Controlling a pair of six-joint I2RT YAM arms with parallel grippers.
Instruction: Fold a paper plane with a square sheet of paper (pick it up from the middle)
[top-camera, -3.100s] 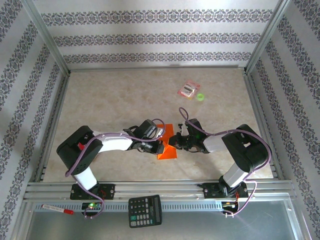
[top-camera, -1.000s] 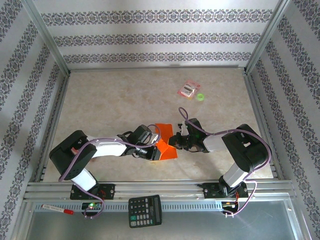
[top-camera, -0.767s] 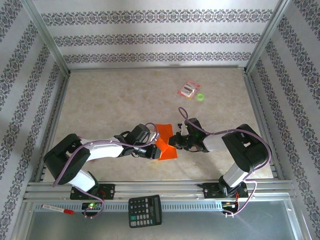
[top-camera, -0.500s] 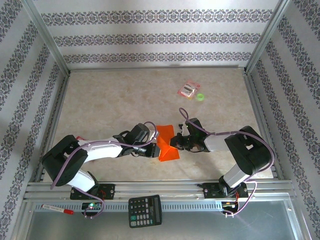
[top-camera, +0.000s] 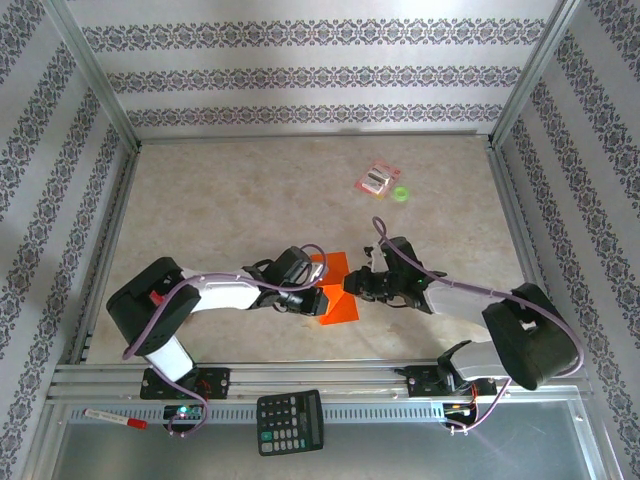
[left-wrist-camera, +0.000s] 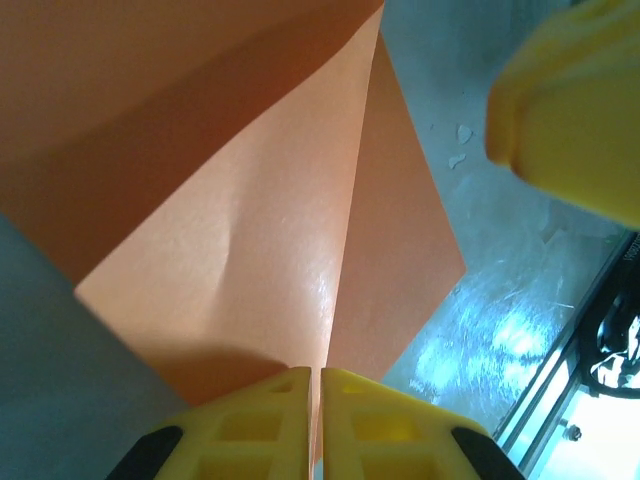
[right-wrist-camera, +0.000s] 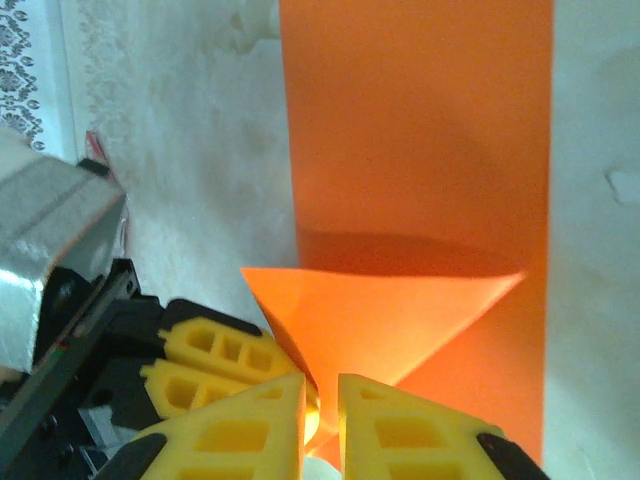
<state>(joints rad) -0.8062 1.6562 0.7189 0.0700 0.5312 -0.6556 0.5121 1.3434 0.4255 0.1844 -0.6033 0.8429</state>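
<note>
The square sheet of paper (top-camera: 338, 308) is bright orange and lies on the table between my two arms, folded into a narrower strip. One triangular flap (right-wrist-camera: 400, 310) stands up off the strip (right-wrist-camera: 420, 130). My left gripper (top-camera: 312, 297) comes in from the left. In the left wrist view it (left-wrist-camera: 320, 378) is shut on a crease edge of the paper (left-wrist-camera: 270, 220). My right gripper (top-camera: 349, 287) comes in from the right. Its jaws (right-wrist-camera: 320, 385) stand slightly open with the tip of the flap in the gap. The left gripper's fingers (right-wrist-camera: 215, 365) sit right beside them.
A pink-red packet (top-camera: 377, 178) and a small green ring (top-camera: 401, 193) lie at the back right. A black calculator (top-camera: 290, 421) and a red marker (top-camera: 115, 418) rest on the metal tray in front of the arm bases. Aluminium rails frame the table.
The right arm has stretched out and its elbow has swung to the right and lower. Its jaws have parted a little. The left gripper stays clamped on the paper, shifted slightly.
</note>
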